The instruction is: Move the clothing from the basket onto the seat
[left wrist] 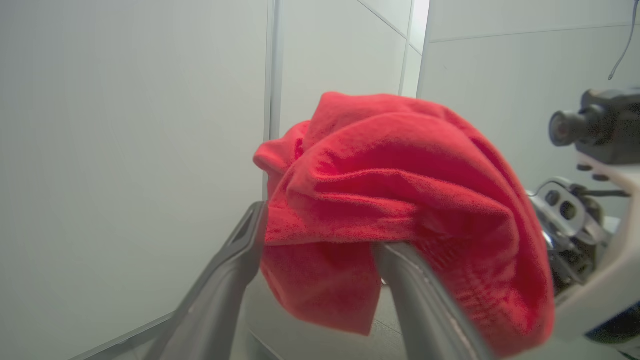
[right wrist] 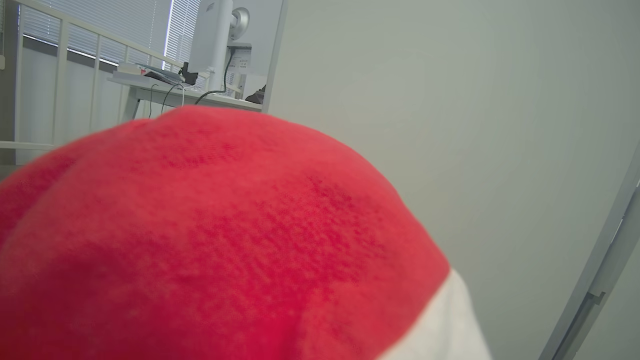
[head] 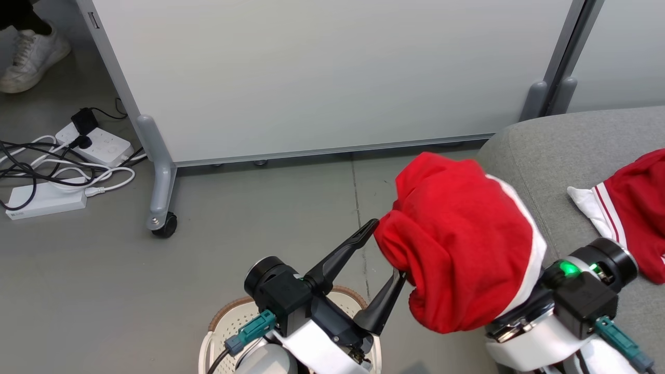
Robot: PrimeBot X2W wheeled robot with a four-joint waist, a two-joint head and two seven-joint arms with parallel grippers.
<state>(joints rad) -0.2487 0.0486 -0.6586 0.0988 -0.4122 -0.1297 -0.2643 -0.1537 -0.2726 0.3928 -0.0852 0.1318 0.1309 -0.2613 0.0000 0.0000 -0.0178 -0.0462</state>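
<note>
Looking down from the head view, you see a red garment (head: pixel 457 244) with a white trim band bunched in a mound over your right gripper (head: pixel 571 296). It is lifted off the floor, hanging at the seat's near rounded corner. That gripper's fingers are buried under the cloth and closed, and they carry the garment.

Your left gripper (head: pixel 387 248) reaches in from the lower centre with its jaws spread wide, holding nothing. The upper fingertip touches the garment's left edge and the lower finger lies against its underside. In the left wrist view the cloth sits between and above the two dark fingers (left wrist: pixel 235 260).

The grey seat (head: pixel 550 156) fills the right side, its curved edge running just behind the raised garment. A second red garment (head: pixel 636 208), with white trim and thin stripes, lies flat on the seat at the right edge of the view, well apart from the first.

The basket (head: pixel 223 311) stands on the floor directly under your left arm, only its brown rim and perforated wall showing.

Open grey floor (head: pixel 270 208) stretches left and ahead to a white partition panel (head: pixel 322 78) on a caster (head: pixel 165 226). Power strips (head: pixel 47 200) with tangled cables lie far left, near a person's white shoe (head: pixel 31 57)
</note>
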